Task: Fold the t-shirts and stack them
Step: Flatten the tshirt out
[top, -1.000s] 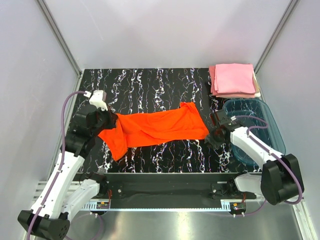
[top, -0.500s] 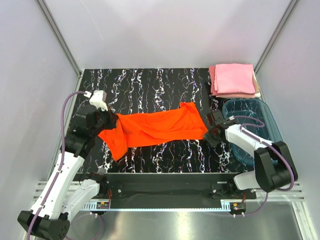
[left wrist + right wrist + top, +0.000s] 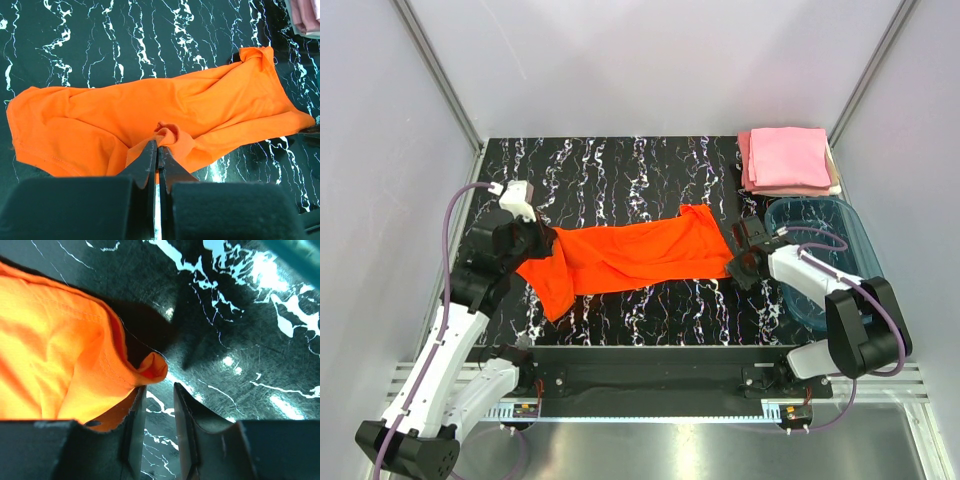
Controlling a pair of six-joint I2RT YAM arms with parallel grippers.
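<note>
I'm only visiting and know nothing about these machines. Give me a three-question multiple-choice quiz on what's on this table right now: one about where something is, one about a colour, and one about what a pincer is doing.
1. Where is the folded pink stack?
A. at the far right corner of the table
B. in the middle of the table
C. at the near left corner

2. What colour is the spread shirt in the middle?
A. pink
B. orange-red
C. white

3. What is the left pincer doing?
A. hanging open above the table
B. gripping the pink stack
C. shut on a fold of the spread shirt

Answers:
1 A: the top view shows it at the far right corner.
2 B: all three views show it bright orange-red.
3 C: its wrist view shows the fingers closed with cloth bunched between them.
</note>
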